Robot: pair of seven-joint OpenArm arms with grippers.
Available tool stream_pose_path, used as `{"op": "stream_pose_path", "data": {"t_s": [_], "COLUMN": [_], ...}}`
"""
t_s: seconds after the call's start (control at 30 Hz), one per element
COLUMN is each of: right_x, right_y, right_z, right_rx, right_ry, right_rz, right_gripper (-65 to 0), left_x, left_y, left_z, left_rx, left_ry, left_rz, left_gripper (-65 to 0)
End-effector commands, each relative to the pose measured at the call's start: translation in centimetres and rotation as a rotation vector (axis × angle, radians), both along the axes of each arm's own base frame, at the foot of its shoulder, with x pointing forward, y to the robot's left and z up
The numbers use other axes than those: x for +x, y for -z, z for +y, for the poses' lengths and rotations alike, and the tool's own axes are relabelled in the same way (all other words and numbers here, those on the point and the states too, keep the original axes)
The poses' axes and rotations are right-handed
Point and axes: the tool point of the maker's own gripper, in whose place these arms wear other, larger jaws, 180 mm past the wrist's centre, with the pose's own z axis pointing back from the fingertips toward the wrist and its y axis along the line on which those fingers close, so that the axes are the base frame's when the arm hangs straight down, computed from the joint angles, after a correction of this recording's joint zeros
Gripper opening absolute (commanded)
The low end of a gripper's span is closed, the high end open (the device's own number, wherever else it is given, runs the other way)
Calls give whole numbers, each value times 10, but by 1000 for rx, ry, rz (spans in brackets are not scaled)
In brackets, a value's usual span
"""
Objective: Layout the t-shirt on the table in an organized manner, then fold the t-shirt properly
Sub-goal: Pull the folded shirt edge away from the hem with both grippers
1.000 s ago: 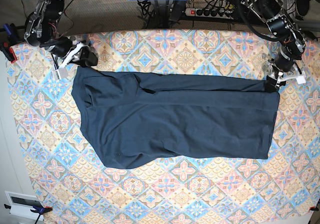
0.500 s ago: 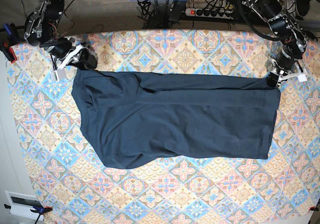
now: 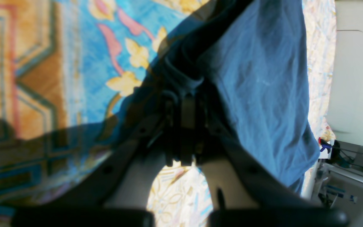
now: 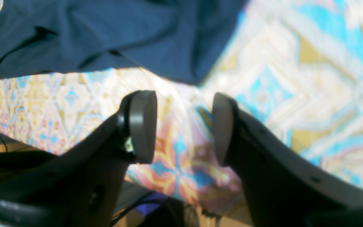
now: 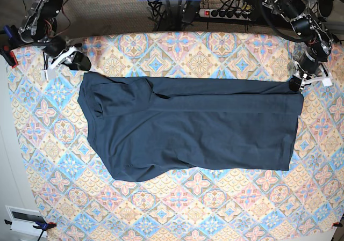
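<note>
Left tool (image 3: 184,104) is clamped on a corner of the dark navy fabric t-shirt (image 5: 188,125), spread across the pastel floral-patterned table (image 5: 215,209). Right tool (image 4: 184,126) gapes empty just beside the shirt's edge.

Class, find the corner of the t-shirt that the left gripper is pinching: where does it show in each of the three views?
Base: the t-shirt corner sits far right, at the left gripper.
Left wrist: centre, bunched between the shut jaws.
Right wrist: that corner is at the far left edge, upper part, at the left gripper.
Shared landmark: the table with its tile-pattern cloth.
</note>
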Motion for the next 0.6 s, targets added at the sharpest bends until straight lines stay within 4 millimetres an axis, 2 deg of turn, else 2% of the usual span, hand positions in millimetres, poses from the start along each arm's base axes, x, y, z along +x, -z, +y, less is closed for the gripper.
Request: {"op": "stream_pose_path", "data": {"t_s": [0.0, 0.17, 0.27, 0.4, 0.57], "right_x": [8, 2, -5, 35, 41], "right_y": [-10, 1, 15, 1, 1], "right_z": [-3, -3, -6, -9, -9], "right_rx": [5, 26, 2, -39, -32], "right_ry": [4, 14, 14, 0, 2], "right_rz": [-46, -14, 41, -23, -30], "right_gripper": [-373, -373, -373, -373, -373], "left_x": [3, 3, 3, 3, 3], "left_y": [-8, -8, -8, -8, -8], "left_z": [10, 9, 9, 9, 9], "left_rx": [26, 25, 25, 25, 25], "left_ry": [-6, -5, -5, -5, -5], "left_rz": [-13, -12, -12, -12, -12], "left_gripper": [-650, -650, -650, -650, -650]}}
